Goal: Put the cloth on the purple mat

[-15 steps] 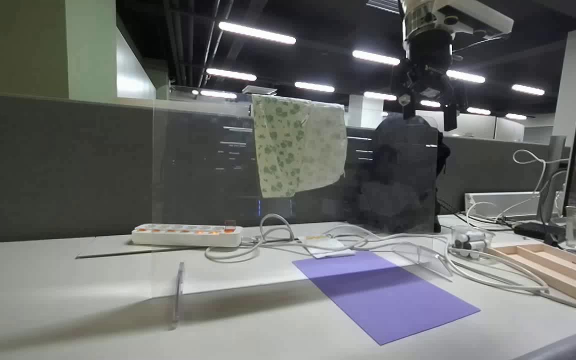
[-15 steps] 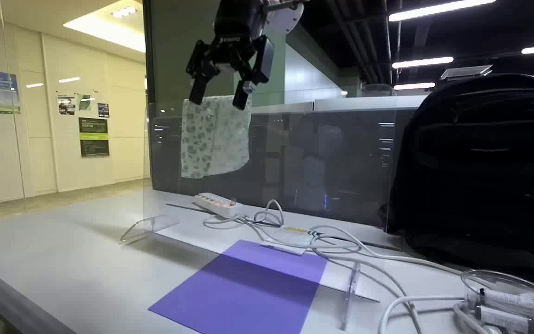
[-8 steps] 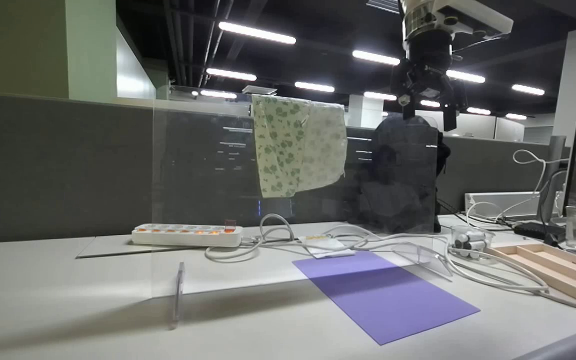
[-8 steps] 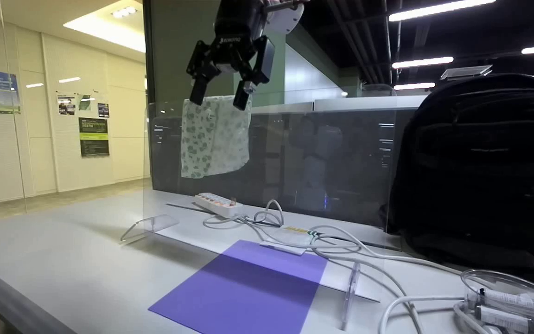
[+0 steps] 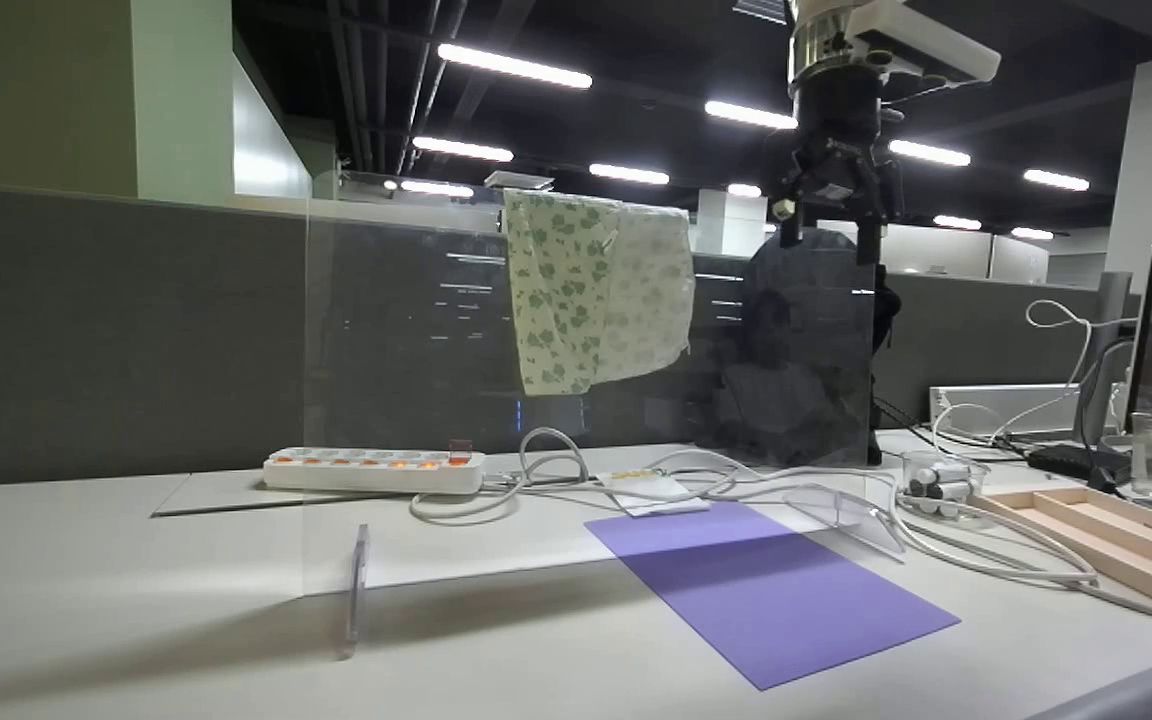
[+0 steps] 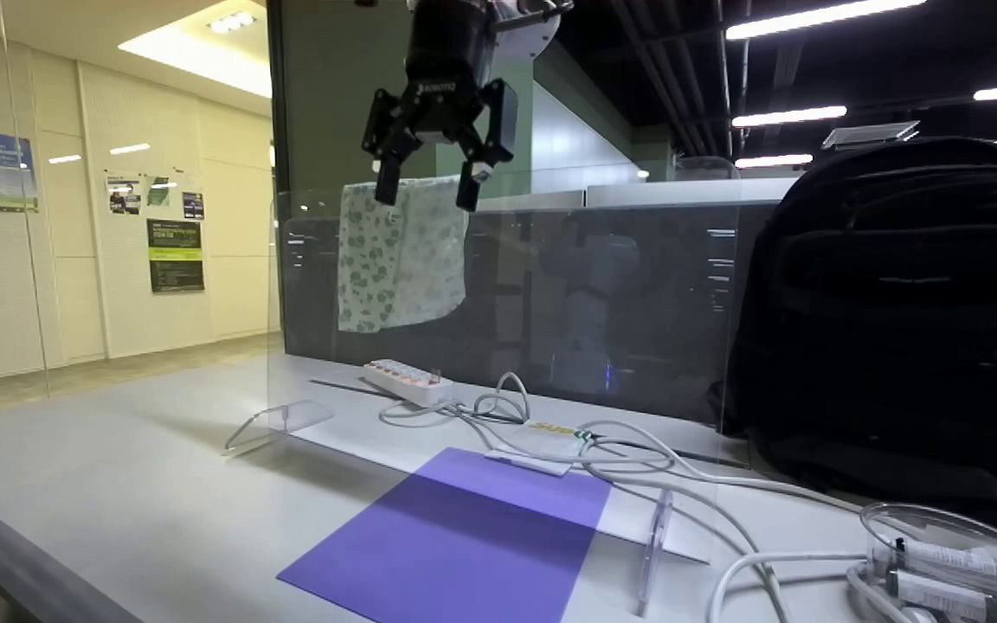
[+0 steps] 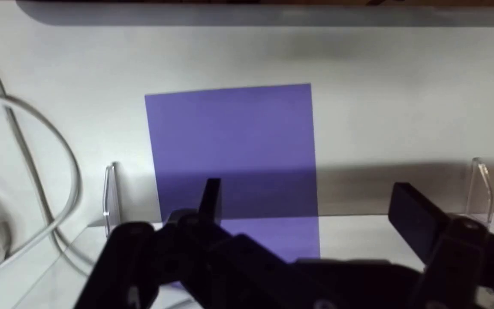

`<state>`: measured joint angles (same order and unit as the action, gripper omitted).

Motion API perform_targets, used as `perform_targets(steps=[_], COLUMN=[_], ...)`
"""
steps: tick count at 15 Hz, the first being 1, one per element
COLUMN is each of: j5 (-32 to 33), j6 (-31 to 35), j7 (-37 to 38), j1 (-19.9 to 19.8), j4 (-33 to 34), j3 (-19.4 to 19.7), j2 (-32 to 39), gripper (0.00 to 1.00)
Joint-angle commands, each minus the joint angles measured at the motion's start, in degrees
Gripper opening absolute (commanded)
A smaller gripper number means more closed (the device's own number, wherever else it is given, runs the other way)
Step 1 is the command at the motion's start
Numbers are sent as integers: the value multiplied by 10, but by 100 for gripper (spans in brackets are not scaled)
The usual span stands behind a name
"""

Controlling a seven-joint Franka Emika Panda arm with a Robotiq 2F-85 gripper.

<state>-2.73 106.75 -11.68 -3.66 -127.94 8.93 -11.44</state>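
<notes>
The cloth (image 5: 561,290) is pale green-cream with a leaf pattern. It hangs over the top edge of an upright clear panel in both exterior views (image 6: 399,268); it does not show in the wrist view. The purple mat (image 5: 786,600) lies flat on the table and reaches under the panel, also in an exterior view (image 6: 455,545) and the wrist view (image 7: 234,133). My gripper (image 5: 830,242) is open and empty, high above the table. In an exterior view the gripper (image 6: 427,199) overlaps the cloth's upper part. In the wrist view its fingers (image 7: 307,189) are wide apart with nothing between.
The clear panel (image 5: 406,330) stands on clear feet across the table. Behind it are a power strip (image 5: 376,472), white cables (image 6: 680,472) and a black backpack (image 6: 888,329). A cup with batteries (image 5: 939,485) and a wooden tray (image 5: 1116,540) stand at a side.
The arm was still at first, then shifted sideways in the last half second, closer to the cloth in an exterior view. The cloth and mat have not moved. The gripper stays open.
</notes>
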Motion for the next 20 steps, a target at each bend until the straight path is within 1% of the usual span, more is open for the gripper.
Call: perform_targets(steps=[1,6,10,13,16,17,18,19,20], j5=[27,30,35,38,45,47,50,55,55], j6=[118,312,451,525,575,587,598,610,618], j7=[-1,-19,-18,-14,-9,-10,-9,-4,-2], j1=[9,32,42,46,45,45,45,42,42], j4=[-43,-103,-143,-165,-181,-185,-189,-193,-196], j3=[-32,-63,-71,-72,-74,-74,-74,-75,-75], j2=[-29,-45,-48,-43,-41,-40,-40,-40,-41], gripper=[100,100,100,100,100,76,74,68,59])
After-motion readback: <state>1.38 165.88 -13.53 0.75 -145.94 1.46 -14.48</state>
